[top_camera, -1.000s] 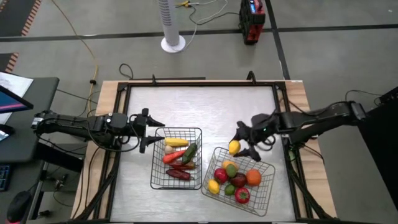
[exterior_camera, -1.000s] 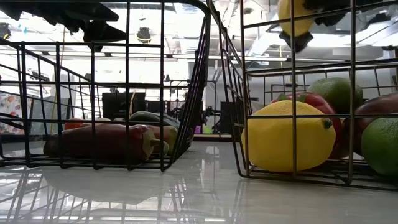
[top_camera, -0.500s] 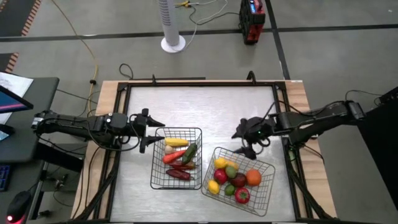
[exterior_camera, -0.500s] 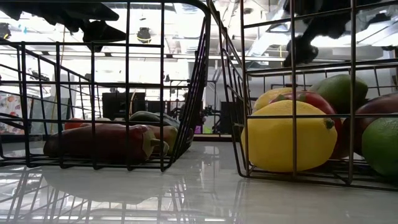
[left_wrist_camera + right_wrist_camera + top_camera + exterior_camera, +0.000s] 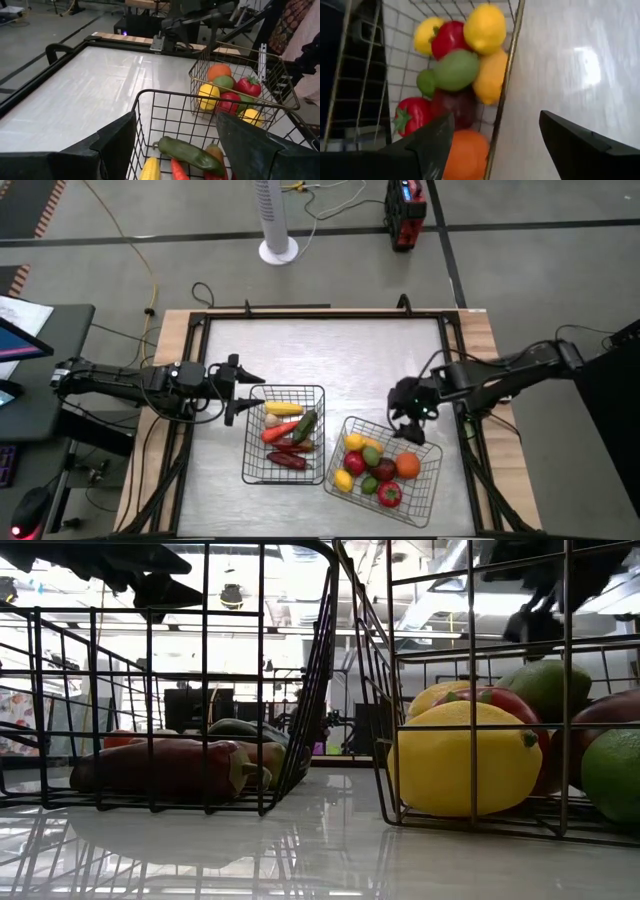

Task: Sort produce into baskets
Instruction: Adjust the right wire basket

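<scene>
Two wire-mesh baskets stand side by side near the table's front. The left basket [image 5: 254, 471] holds long produce: a yellow corn cob [image 5: 283, 409], a green pepper [image 5: 305, 425], and red and maroon pieces. The right basket [image 5: 427, 483] holds round produce: yellow [image 5: 353, 442], green, red and orange [image 5: 407, 466] pieces. My right gripper [image 5: 405, 422] hangs open and empty over the right basket's far rim, tipped downward [image 5: 496, 115]. My left gripper [image 5: 240, 389] waits open and empty by the left basket's far left corner [image 5: 176, 116].
Bare table top [image 5: 330, 350] stretches from the baskets to the far edge inside a dark raised frame [image 5: 320, 317]. The right basket sits turned askew against the left one.
My right gripper held a round yellow fruit above the right basket's far corner and let it go. The fruit has dropped into that basket among the other round pieces. The gripper has then shifted toward the table's right edge and tipped further downward.
</scene>
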Robot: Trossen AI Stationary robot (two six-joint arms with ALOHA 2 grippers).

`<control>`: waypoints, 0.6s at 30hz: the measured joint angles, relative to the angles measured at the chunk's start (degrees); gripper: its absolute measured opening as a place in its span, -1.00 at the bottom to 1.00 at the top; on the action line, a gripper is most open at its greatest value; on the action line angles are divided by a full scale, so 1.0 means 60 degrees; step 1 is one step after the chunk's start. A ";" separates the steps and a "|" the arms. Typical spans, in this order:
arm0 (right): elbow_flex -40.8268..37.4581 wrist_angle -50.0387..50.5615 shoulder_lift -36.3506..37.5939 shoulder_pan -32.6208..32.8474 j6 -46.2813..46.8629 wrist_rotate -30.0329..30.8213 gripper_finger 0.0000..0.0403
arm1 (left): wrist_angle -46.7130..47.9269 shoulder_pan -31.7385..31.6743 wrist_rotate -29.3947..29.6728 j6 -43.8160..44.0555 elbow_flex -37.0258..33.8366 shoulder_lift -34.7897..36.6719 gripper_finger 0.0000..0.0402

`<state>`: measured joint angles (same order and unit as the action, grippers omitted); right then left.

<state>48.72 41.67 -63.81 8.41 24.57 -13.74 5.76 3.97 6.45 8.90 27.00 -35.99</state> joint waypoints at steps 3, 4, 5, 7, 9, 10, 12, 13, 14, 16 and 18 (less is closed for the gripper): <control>0.0170 0.0607 -0.0061 0.0663 0.0610 0.0859 0.55 | 0.0000 0.0000 0.0063 -0.0083 0.0000 0.0000 0.31; 0.0189 0.0812 -0.0138 0.0870 0.0813 0.1213 0.53 | 0.0000 0.0000 0.0068 -0.0113 0.0000 -0.0001 0.31; 0.0192 0.1049 -0.0237 0.1046 0.1014 0.1483 0.51 | 0.0000 0.0000 0.0071 -0.0116 0.0000 0.0000 0.31; 0.0192 0.1568 -0.0513 0.1291 0.1374 0.1600 0.45 | -0.0003 0.0000 0.0071 -0.0116 0.0000 0.0000 0.31; 0.0192 0.1811 -0.0834 0.1424 0.1556 0.1562 0.40 | -0.0004 0.0000 0.0074 -0.0133 0.0000 -0.0002 0.31; 0.0192 0.1861 -0.1000 0.1464 0.1584 0.1522 0.37 | -0.0004 0.0001 0.0074 -0.0164 0.0000 0.0000 0.31; 0.0211 0.1830 -0.1281 0.1493 0.1577 0.1405 0.30 | -0.0004 0.0000 0.0074 -0.0189 0.0000 0.0000 0.31; 0.0217 0.1833 -0.1386 0.1461 0.1522 0.1373 0.26 | -0.0004 0.0000 0.0074 -0.0192 0.0000 0.0000 0.31; 0.0217 0.1847 -0.1490 0.1420 0.1432 0.1349 0.20 | -0.0004 0.0000 0.0074 -0.0192 0.0000 -0.0004 0.31; 0.0207 0.1849 -0.1781 0.1282 0.1248 0.1395 0.07 | -0.0004 0.0000 0.0074 -0.0192 0.0000 0.0000 0.31; 0.0188 0.1919 -0.1945 0.1064 0.1100 0.1472 -0.09 | -0.0004 0.0002 0.0074 -0.0201 0.0000 -0.0002 0.31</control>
<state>49.84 53.18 -75.48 14.79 31.17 -4.91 5.74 3.98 6.90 7.69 27.00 -36.00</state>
